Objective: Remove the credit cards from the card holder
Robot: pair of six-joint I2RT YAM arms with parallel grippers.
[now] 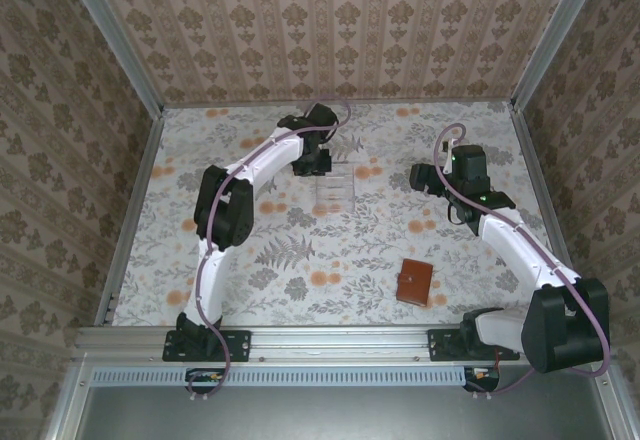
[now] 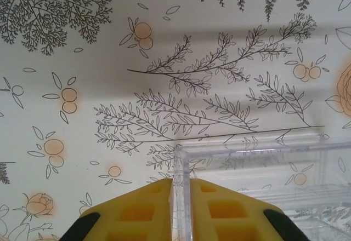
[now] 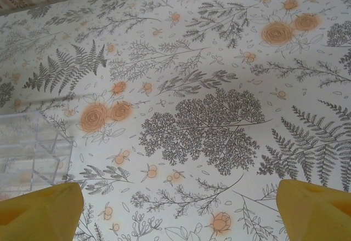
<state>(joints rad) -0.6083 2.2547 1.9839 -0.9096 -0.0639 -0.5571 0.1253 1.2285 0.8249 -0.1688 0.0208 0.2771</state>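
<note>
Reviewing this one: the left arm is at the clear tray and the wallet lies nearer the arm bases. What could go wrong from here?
1. The left gripper pinches a wall of the clear tray. Pulling away before it lets go could drag or tip the tray.
2. The card holder lies flat, looks closed, and is apart from both arms. The open right gripper might push it along instead of grasping it.

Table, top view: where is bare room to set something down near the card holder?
Free: the cloth left of the card holder, up to the left arm, and the band between card holder and clear tray. Crowded: far middle, where the left gripper pinches the tray's wall and the open right gripper hangs nearby.
</note>
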